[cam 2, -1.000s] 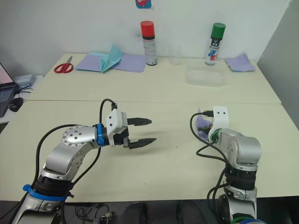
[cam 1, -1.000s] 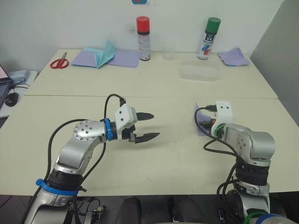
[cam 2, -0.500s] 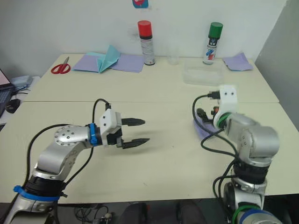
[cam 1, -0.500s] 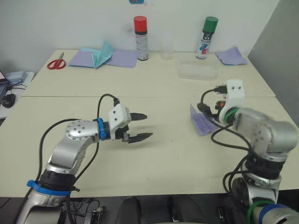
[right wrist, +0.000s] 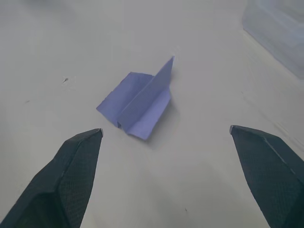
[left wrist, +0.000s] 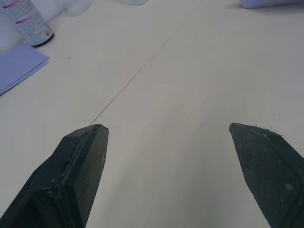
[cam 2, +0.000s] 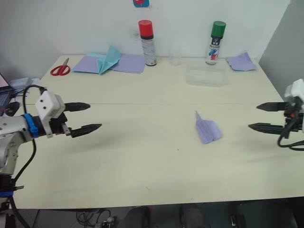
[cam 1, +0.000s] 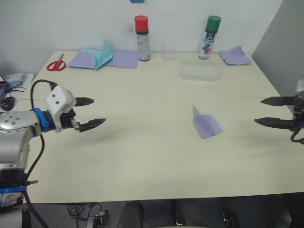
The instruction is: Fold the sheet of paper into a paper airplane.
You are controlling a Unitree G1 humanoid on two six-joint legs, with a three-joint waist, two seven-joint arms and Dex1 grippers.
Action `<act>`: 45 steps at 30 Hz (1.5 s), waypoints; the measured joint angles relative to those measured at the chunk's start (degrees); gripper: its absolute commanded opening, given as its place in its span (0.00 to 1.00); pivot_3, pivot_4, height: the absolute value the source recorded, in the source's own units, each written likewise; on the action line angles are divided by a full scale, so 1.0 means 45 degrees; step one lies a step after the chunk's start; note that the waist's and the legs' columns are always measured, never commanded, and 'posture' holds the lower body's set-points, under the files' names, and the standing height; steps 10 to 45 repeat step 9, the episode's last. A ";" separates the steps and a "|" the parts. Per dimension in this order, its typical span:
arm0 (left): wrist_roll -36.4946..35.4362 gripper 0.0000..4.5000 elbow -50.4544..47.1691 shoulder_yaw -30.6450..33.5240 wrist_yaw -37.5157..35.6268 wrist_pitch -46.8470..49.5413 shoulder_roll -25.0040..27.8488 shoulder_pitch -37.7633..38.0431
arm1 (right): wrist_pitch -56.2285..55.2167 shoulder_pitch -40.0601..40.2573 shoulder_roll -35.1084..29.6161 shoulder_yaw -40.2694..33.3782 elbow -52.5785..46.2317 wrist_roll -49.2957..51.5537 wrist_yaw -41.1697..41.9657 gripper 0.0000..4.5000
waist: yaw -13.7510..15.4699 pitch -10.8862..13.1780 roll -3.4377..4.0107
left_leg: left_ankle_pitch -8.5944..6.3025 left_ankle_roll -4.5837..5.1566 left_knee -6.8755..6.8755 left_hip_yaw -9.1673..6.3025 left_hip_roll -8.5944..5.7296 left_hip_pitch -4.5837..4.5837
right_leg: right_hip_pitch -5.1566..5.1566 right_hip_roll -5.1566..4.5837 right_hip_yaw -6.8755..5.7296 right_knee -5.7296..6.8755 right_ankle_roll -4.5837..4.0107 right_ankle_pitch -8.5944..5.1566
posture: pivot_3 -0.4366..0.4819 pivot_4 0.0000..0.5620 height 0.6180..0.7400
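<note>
Judging from the eye views, your folding looks done: paper airplane, one, lies free on the near table right of centre, well apart from both tools. Left gripper, one, fingers spread wide, holding nothing, out at the left; right gripper, one, likewise wide and empty, out at the right edge. For this step, keep both arms clear and do not brush the fold. Far table: spray cans, two, red-capped and green-capped; scissors, one; teal paper piece, one; clear tray, one.

Left wrist view: fingertips, two, wide apart over bare tabletop.

Right wrist view: airplane, one, ahead between wide-set fingers, one wing standing up, untouched
</note>
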 measured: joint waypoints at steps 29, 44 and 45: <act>0.0085 1.00 -0.0334 -0.0083 0.0440 0.0608 -0.0005 -0.0280 | -0.0170 0.0673 0.0718 0.0082 -0.0572 0.0270 -0.0288 1.00 | -0.0002 0.0007 0.0011 | 0.0006 -0.0001 0.0018 0.0053 -0.0025 0.0051 | 0.0058 -0.0021 0.0028 -0.0003 0.0019 0.0012 | 0.48 0.27 1.00; 0.0085 1.00 -0.0334 -0.0083 0.0440 0.0608 -0.0005 -0.0280 | -0.0170 0.0673 0.0718 0.0082 -0.0572 0.0270 -0.0288 1.00 | -0.0002 0.0007 0.0011 | 0.0006 -0.0001 0.0018 0.0053 -0.0025 0.0051 | 0.0058 -0.0021 0.0028 -0.0003 0.0019 0.0012 | 0.48 0.27 1.00; 0.0085 1.00 -0.0334 -0.0083 0.0440 0.0608 -0.0005 -0.0280 | -0.0170 0.0673 0.0718 0.0082 -0.0572 0.0270 -0.0288 1.00 | -0.0002 0.0007 0.0011 | 0.0006 -0.0001 0.0018 0.0053 -0.0025 0.0051 | 0.0058 -0.0021 0.0028 -0.0003 0.0019 0.0012 | 0.48 0.27 1.00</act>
